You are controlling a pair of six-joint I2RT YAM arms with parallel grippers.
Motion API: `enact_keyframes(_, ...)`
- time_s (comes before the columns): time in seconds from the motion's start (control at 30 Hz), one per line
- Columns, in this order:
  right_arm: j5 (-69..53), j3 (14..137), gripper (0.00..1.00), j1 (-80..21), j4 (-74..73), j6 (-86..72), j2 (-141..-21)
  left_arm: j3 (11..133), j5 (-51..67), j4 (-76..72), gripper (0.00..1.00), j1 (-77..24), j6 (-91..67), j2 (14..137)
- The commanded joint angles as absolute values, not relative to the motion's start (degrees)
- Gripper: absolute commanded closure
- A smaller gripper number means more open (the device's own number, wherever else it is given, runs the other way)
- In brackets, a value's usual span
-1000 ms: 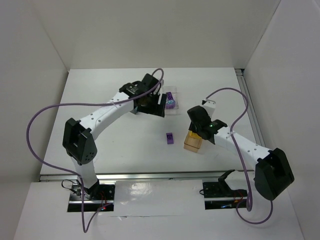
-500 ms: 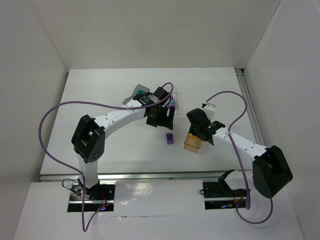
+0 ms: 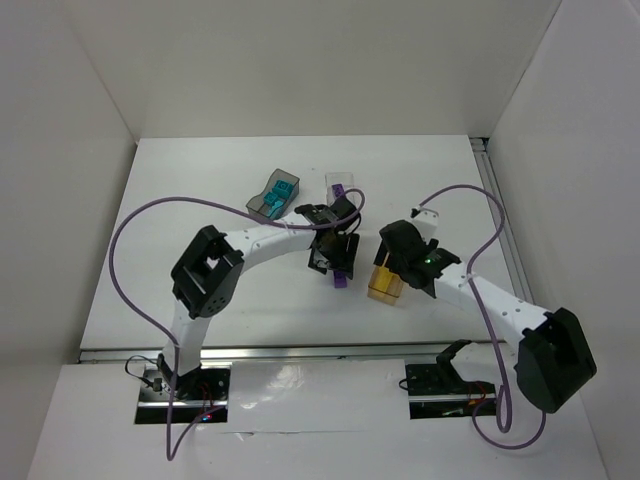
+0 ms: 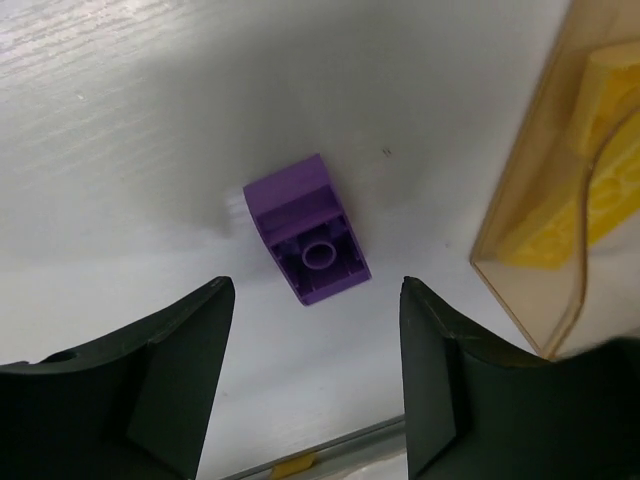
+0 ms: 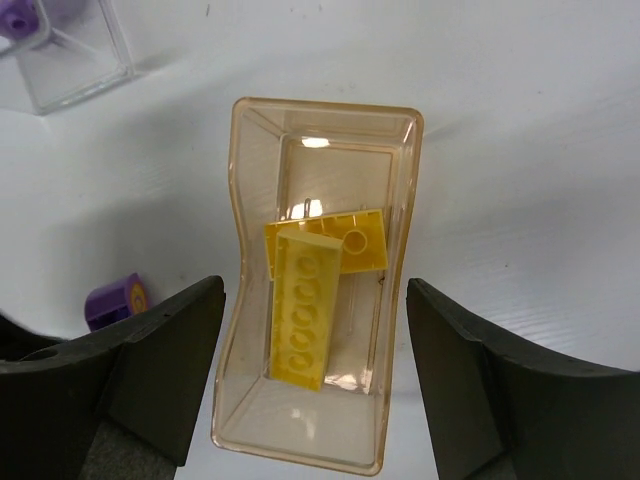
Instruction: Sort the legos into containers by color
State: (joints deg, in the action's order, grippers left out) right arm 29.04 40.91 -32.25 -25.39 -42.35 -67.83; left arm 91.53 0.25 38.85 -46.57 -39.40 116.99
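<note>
Showing one round socket, the purple brick [image 4: 308, 243] lies below the spread left end effector [image 4: 314, 320].

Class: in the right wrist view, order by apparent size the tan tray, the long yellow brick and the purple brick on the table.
1. tan tray
2. long yellow brick
3. purple brick, though only partly visible

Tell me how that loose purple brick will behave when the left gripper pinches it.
The purple brick looks like hard moulded plastic, so probably stiff and light. Its flat faces make rolling unlikely. It lies skewed to the open left gripper, so it may twist or slip.
</note>
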Motion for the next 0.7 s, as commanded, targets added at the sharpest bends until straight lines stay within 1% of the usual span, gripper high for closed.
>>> enact_keyframes(0.0,32.6,42.97,0.19,-31.99,-27.06,-41.75,-63.38,93.78,-1.67,38.06,0.28,-46.23,-41.57,118.82)
enact_keyframes(0.07,32.61,43.59,0.19,-31.99,-27.6,-41.75,-62.06,94.48,-1.67,37.45,0.28,-46.23,-41.57,120.58)
enact_keyframes(0.17,32.61,43.59,0.19,-31.99,-27.6,-40.61,-62.05,95.62,-2.37,37.44,0.33,-46.76,-42.1,122.59)
enact_keyframes(0.2,32.0,43.59,0.19,-31.99,-27.6,-40.61,-62.05,95.62,-2.98,37.44,0.38,-46.76,-42.1,122.61)
enact_keyframes(0.33,31.99,43.59,0.19,-31.99,-27.07,-40.61,-63.11,96.86,-5.1,39.19,0.53,-46.76,-41.57,123.49)
enact_keyframes(0.37,31.47,43.59,0.19,-31.99,-27.07,-40.61,-63.11,96.86,-6.05,39.2,0.59,-46.76,-41.05,122.79)
enact_keyframes(0.43,31.46,44.12,0.19,-31.99,-27.07,-40.61,-63.11,98.08,-8.25,40.08,0.64,-46.76,-39.91,120.78)
enact_keyframes(0.47,31.46,44.12,0.19,-31.99,-27.07,-40.61,-63.11,99.13,-9.04,40.86,0.69,-45.89,-39.12,119.98)
enact_keyframes(0.5,32.16,44.64,0.19,-31.99,-27.07,-40.61,-62.5,99.75,-9.75,40.87,0.71,-45.36,-38.33,119.36)
enact_keyframes(0.57,32.87,45.18,0.19,-31.99,-27.6,-40.61,-61.71,101.59,-11.68,40.87,0.71,-43.87,-35.95,118.83)
enact_keyframes(0.67,32.87,46.31,0.19,-31.46,-28.73,-39.38,-61.08,107.82,-11.69,42.71,0.71,-40.7,-32.97,120.22)
